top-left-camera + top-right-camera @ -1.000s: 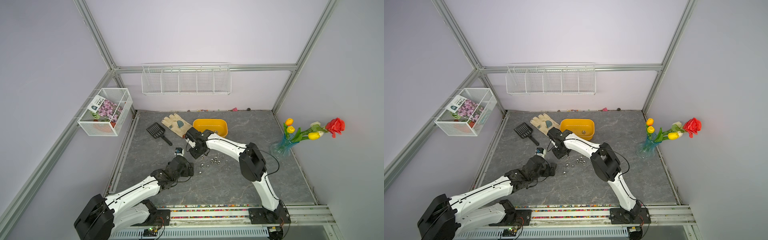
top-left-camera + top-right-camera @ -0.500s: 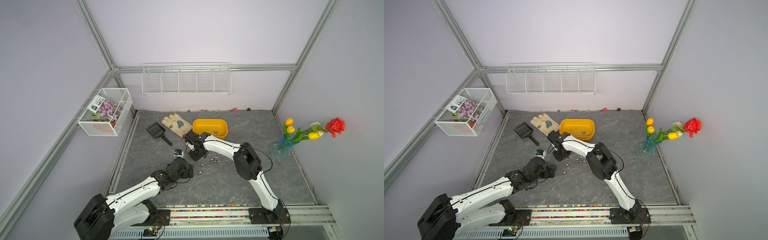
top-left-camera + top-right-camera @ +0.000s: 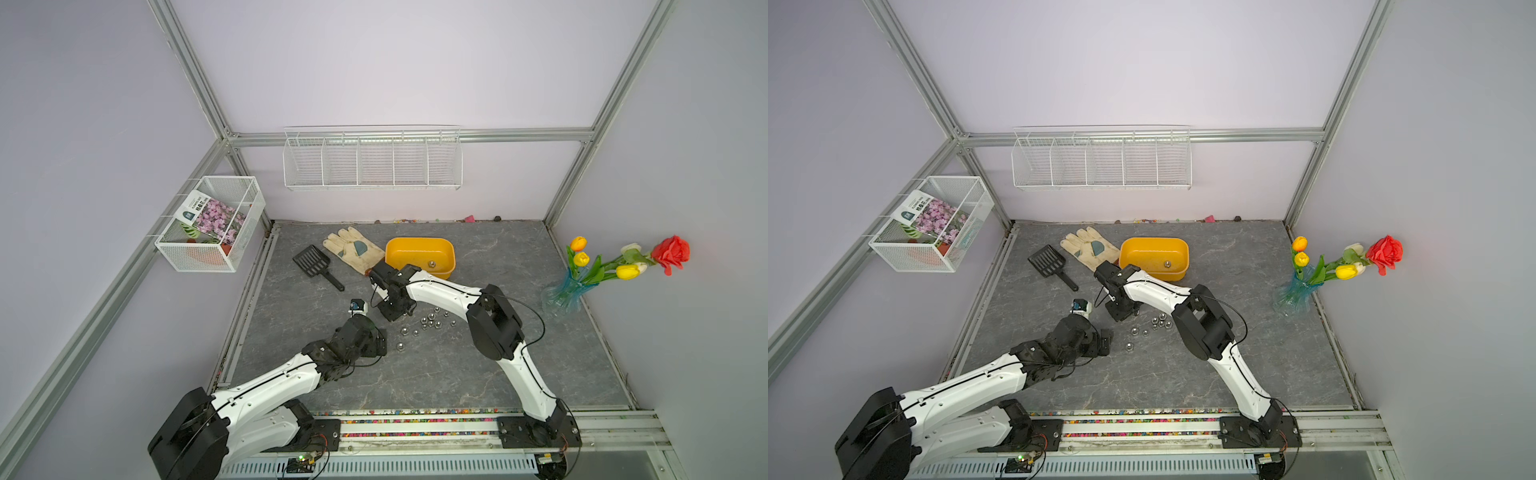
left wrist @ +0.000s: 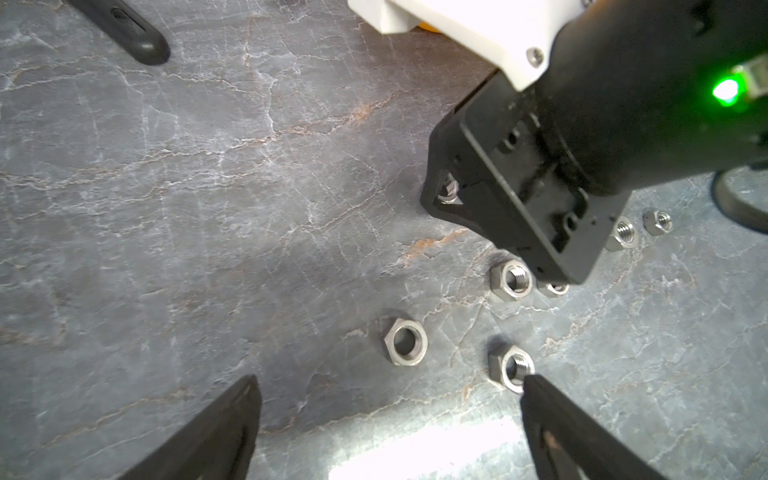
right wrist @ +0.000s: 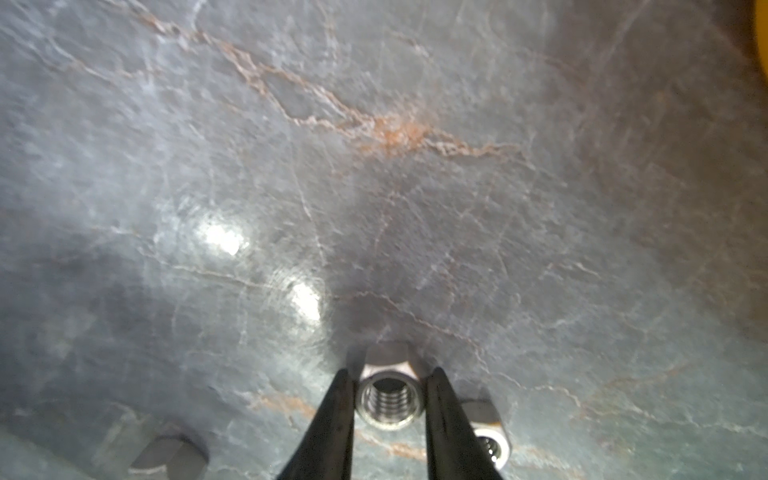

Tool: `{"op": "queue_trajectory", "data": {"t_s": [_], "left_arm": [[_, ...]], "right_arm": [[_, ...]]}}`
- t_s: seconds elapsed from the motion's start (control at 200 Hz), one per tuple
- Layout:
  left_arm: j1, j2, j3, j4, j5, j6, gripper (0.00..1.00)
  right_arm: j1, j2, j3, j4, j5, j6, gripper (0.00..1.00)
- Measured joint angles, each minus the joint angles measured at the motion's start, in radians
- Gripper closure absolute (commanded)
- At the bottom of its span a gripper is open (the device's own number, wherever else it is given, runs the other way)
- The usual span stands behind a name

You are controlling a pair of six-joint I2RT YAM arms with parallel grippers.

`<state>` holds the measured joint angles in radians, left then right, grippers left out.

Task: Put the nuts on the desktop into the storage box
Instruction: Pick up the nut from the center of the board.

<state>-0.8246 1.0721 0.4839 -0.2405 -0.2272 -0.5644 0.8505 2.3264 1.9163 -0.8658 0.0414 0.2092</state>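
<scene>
Since a second ago, the right gripper has been lowered, onto the left edge of the nuts, and its jaws have been drawn in. No change of place is noted for the left gripper.

Right gripper: pointed down at the desktop. In the right wrist view its two fingers are seen pressed against opposite sides of one nut, threaded bore facing the camera. That nut is gripped but rests on the desktop. A second nut lies just beside one finger.

Left gripper: jaws spread fully, nothing held. In the left wrist view one nut lies flat just beyond the gap between the fingertips, and another is partly hidden by one fingertip.

Nuts: a loose cluster is recorded on the desktop at mid-scene, right of the right gripper and near of the box. A stray nut lies just right of the left gripper. One nut is seen inside the box, towards its right end.

Box: placed at the far centre of the desktop, upright, with a glove touching its left side and a black scoop further left. A vase of flowers stands at the right edge, well apart from the nuts.
</scene>
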Motion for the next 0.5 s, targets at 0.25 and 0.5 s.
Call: {"op": "queue_trajectory", "data": {"t_s": [0.25,0.5], "left_arm": [[0.0,-0.017,0.0,0.003,0.005,0.002,0.01],[-0.002,-0.066,0.001,0.026,0.029,0.053,0.01]], "right_arm": [[-0.004,0.0,0.0,0.0,0.013,0.003,0.9],[-0.045,-0.009,0.0,-0.001,0.033,0.008,0.91]]}}
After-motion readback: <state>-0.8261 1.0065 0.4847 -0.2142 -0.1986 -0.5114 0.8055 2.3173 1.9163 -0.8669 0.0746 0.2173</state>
